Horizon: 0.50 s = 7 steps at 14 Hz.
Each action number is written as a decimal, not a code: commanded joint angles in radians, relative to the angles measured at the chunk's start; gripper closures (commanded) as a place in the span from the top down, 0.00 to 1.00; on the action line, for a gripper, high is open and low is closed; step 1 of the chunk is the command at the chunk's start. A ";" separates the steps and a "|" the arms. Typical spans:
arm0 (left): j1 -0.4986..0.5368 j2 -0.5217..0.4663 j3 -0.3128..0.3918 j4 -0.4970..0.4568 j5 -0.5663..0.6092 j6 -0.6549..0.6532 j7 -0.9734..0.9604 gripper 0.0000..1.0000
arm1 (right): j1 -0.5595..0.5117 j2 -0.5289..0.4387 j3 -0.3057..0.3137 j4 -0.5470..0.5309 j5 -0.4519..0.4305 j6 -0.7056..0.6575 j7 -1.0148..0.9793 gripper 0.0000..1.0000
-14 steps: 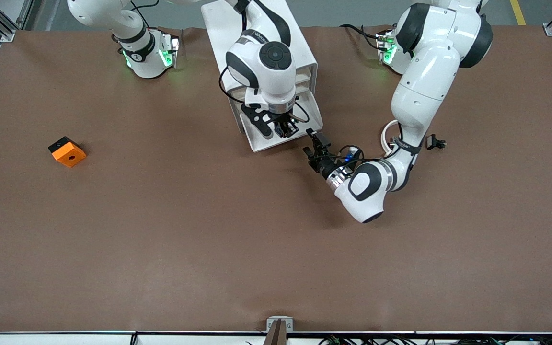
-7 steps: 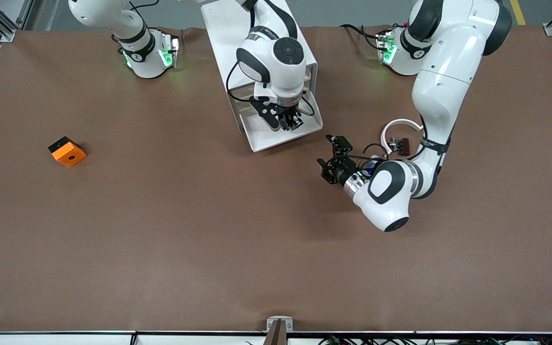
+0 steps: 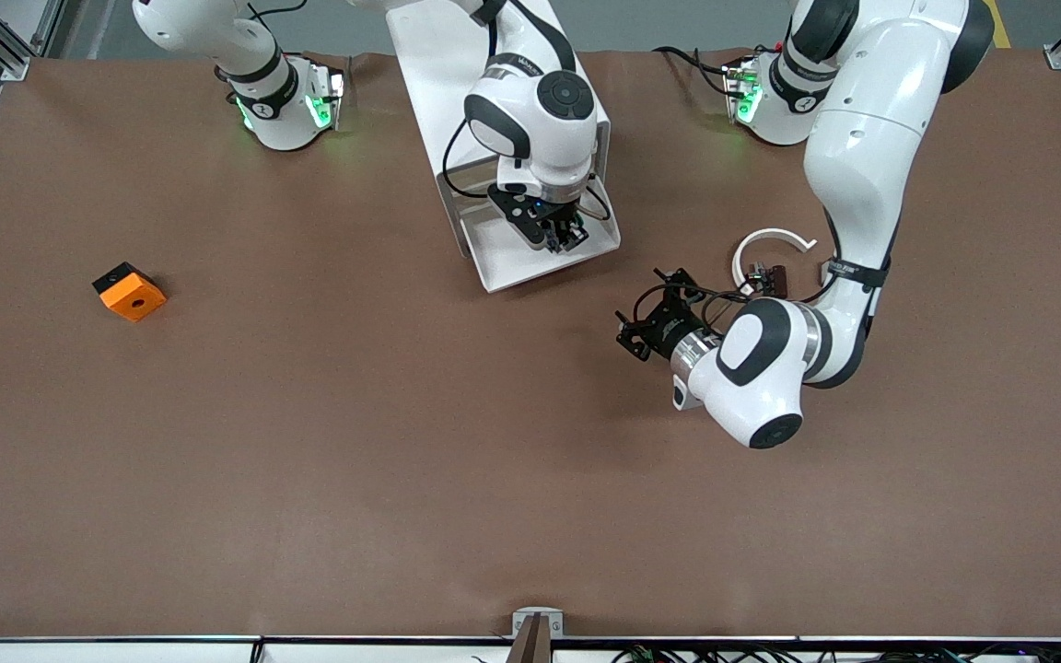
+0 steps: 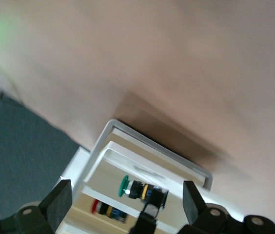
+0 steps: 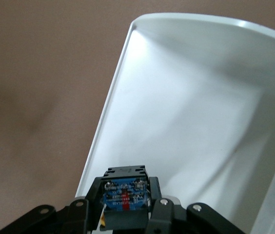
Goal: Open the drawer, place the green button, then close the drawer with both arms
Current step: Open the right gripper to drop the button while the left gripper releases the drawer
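Observation:
The drawer [image 3: 505, 262] stands pulled out of the white cabinet [image 3: 438, 55], on the side nearer to the front camera. My right gripper [image 3: 556, 232] hangs over the drawer's tray [image 5: 186, 112], shut on the button [image 5: 125, 197] by its blue block base. The left wrist view shows the button [image 4: 142, 189] lying level, green cap to one side, above the tray. My left gripper [image 3: 646, 313] is open and holds nothing, well above the table off the drawer's corner, toward the left arm's end. Its fingers [image 4: 59, 202] frame the drawer from a distance.
An orange cube [image 3: 130, 291] with a black hole lies toward the right arm's end. A white curved band [image 3: 770, 241] and small black clip pieces [image 3: 767, 276] lie beside the left forearm. A red-capped part [image 4: 103, 210] shows lower down in the cabinet.
My left gripper has drawn back from the drawer's front corner, toward the left arm's end. My right gripper, still holding the button, has shifted slightly toward the cabinet over the tray.

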<state>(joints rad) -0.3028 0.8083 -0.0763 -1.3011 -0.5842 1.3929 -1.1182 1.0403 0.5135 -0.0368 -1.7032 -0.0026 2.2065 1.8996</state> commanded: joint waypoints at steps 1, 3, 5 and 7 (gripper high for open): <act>-0.018 -0.081 -0.002 -0.015 0.076 0.079 0.133 1.00 | 0.015 0.016 -0.011 0.019 -0.019 0.021 0.035 0.00; -0.039 -0.096 -0.017 -0.015 0.156 0.167 0.141 1.00 | 0.024 0.033 -0.011 0.042 -0.020 0.022 0.053 0.00; -0.070 -0.107 -0.034 -0.021 0.223 0.273 0.143 1.00 | 0.040 0.040 -0.011 0.043 -0.020 0.022 0.053 0.00; -0.099 -0.107 -0.034 -0.027 0.279 0.351 0.143 1.00 | 0.046 0.046 -0.011 0.043 -0.020 0.022 0.053 0.00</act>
<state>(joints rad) -0.3764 0.7195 -0.1081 -1.2987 -0.3598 1.6717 -0.9924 1.0645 0.5394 -0.0369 -1.6846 -0.0028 2.2298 1.9194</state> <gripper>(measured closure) 0.000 0.586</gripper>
